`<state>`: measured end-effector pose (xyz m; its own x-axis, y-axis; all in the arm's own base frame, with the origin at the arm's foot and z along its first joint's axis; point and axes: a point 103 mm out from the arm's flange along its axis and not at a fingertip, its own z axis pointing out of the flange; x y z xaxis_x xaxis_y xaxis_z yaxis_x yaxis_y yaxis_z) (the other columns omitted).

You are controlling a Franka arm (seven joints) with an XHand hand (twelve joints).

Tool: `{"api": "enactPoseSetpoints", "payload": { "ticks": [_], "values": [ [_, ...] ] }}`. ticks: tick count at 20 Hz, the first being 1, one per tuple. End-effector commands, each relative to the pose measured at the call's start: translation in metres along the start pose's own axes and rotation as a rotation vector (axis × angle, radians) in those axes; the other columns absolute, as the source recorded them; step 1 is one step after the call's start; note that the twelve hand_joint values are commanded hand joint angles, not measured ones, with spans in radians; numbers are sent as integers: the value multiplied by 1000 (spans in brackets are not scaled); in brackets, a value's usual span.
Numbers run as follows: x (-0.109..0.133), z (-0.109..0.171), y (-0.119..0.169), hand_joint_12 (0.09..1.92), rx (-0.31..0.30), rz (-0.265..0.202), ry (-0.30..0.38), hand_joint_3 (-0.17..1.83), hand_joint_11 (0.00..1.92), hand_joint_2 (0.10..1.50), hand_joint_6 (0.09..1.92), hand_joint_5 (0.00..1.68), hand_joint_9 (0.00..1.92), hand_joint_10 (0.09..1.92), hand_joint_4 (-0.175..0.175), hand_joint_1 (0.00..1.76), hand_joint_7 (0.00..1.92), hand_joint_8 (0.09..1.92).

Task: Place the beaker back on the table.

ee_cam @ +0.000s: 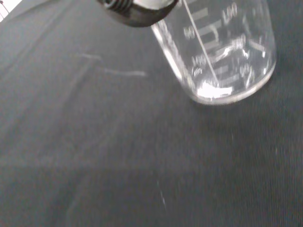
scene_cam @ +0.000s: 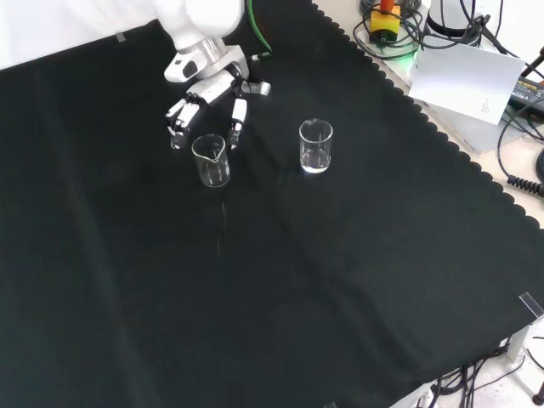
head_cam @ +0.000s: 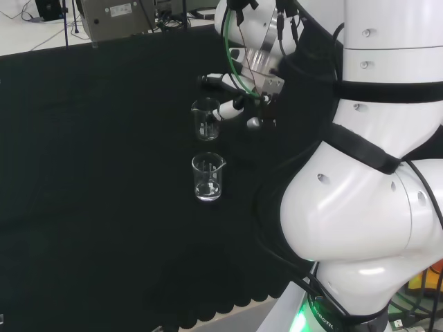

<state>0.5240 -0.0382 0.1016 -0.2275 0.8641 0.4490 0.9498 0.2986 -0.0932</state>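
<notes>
Two clear glass beakers stand upright on the black cloth (scene_cam: pixel 340 280), well apart from each other. The beaker (scene_cam: pixel 211 160) nearer my hand (scene_cam: pixel 204 93) is the task item; in the front view it stands just below my fingers (scene_cam: pixel 238 115), and in the head view it (head_cam: pixel 205 119) is the farther of the two, just left of my hand (head_cam: pixel 239 104). The second beaker (scene_cam: pixel 315 145) stands to its right in the front view and nearer the camera (head_cam: pixel 208 177) in the head view. Both have a pour spout at the rim and a flat base. In the wrist view the beaker (ee_cam: pixel 222 56) shows white graduation marks and numerals on its wall; the print is blurred and seen through the glass, so I do not read off values. Its base appears to rest on the cloth, though the contact line is not clearly resolved. I can see no liquid inside it. My fingers hang down relaxed and spread on either side of the beaker's rear, with a visible gap between them and the glass in the front view; they are not closed on anything. A white card (scene_cam: pixel 466 78) with a small mark lies beyond the scalloped cloth edge at the front view's upper right; its marking is too small to read.
</notes>
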Motion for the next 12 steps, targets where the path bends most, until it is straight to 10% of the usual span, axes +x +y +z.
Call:
{"api": "enactPoseSetpoints", "payload": {
  "ticks": [1,7,12],
  "values": [
    [21,-48,-7,1205,-58,12,-47,-175,0,906,100,245,273,87,18,952,0,251],
    [53,-100,-42,1205,-89,52,-66,-175,0,915,87,265,283,113,17,912,13,396],
    [78,-123,-80,1321,-82,86,-79,-175,0,927,87,285,161,601,12,889,22,567]
  ]
}}
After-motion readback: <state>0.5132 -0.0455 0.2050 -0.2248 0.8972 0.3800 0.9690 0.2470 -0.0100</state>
